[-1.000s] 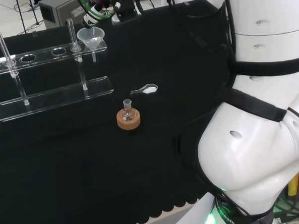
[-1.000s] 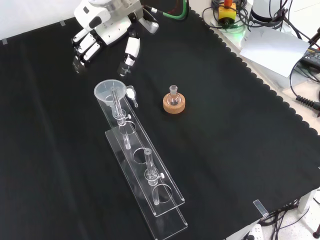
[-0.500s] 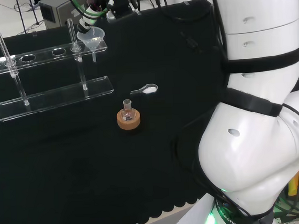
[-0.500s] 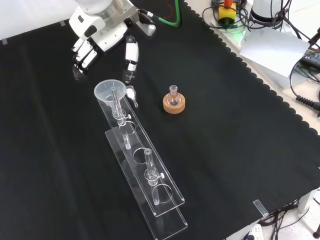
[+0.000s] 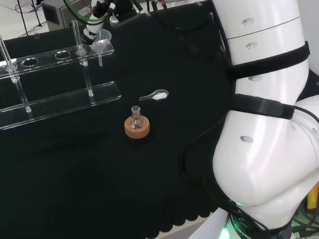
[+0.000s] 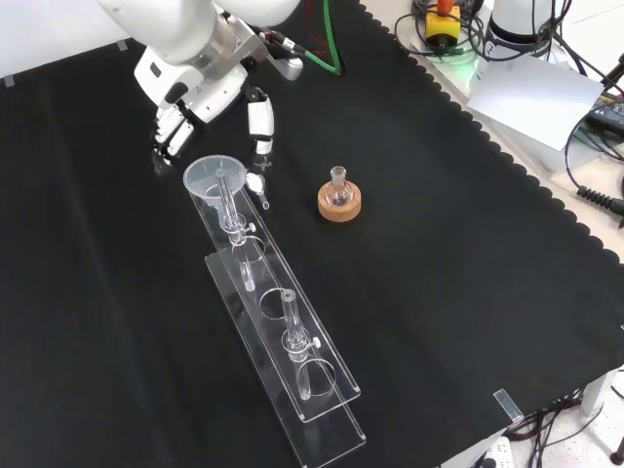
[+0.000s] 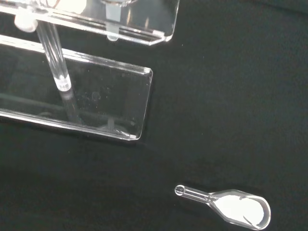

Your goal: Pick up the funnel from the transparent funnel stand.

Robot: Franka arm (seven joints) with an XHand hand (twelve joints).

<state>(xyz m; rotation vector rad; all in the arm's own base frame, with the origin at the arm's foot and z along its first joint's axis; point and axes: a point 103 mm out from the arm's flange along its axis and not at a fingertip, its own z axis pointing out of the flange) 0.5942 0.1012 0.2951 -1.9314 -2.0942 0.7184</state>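
One funnel (image 6: 214, 177) is sitting in the stand (image 6: 283, 331) at its end hole, not lifted yet. Beside its rim the hand (image 6: 200, 93) is hovering with fingers spread, holding nothing; grasping and lifting are remaining.

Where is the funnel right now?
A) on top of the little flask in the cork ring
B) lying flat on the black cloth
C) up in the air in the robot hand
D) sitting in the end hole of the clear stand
D: the funnel sits in the end hole of the transparent funnel stand, with the robot hand close beside it, fingers not yet round it.
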